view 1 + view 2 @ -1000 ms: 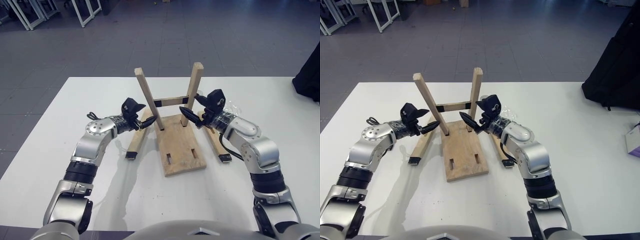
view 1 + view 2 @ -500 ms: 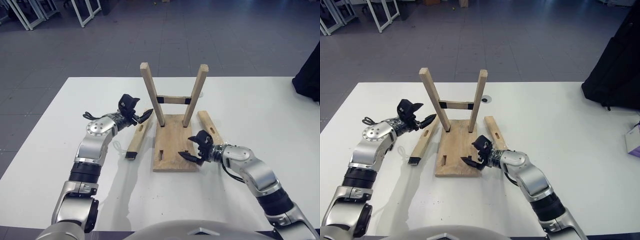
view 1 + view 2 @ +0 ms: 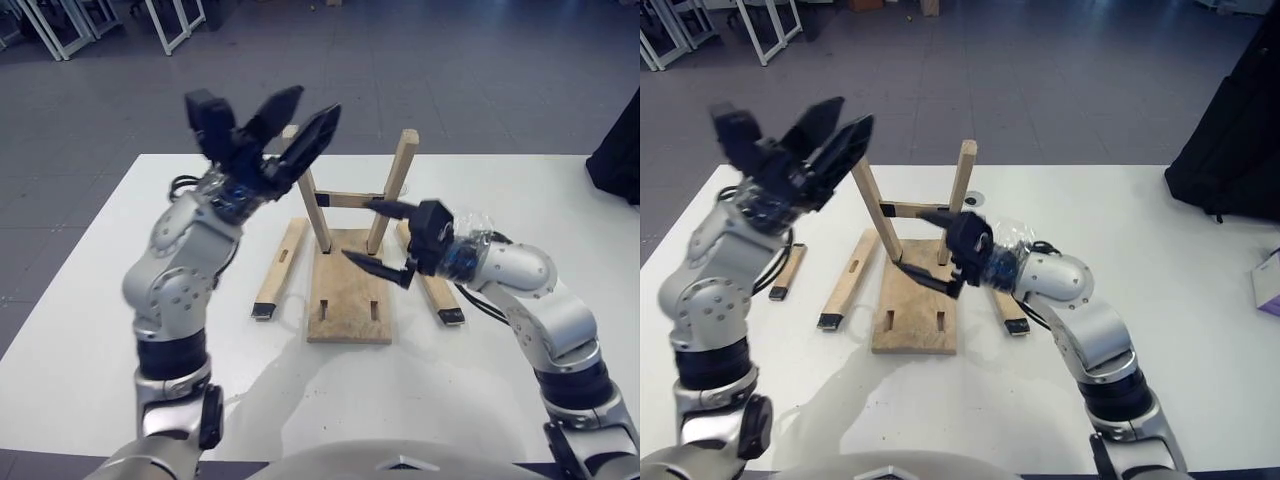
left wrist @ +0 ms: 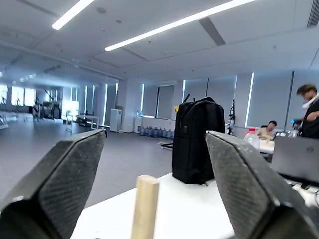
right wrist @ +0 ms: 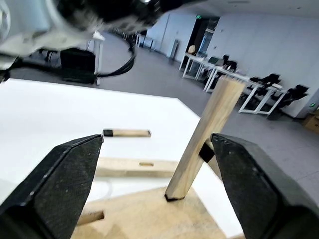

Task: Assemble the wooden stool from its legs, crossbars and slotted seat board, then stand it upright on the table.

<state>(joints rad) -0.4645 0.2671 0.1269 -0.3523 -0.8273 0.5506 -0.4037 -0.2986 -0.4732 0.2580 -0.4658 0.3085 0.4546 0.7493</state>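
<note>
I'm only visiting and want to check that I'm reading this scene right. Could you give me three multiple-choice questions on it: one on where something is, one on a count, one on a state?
1. Where is the seat board?
A) flat on the table, between two loose wooden pieces
B) held up in a gripper
C) on the floor

2. How many legs stand upright in the board?
A) one
B) two
C) four

3. What state is the left gripper in?
A) shut on a leg
B) open and empty
C) shut on the board

Answers:
1 A: the board lies on the white top with a loose piece on either side.
2 B: two legs rise from it, the second joined to the first by a crossbar.
3 B: its fingers are spread in the air above the table with nothing between them.
</note>
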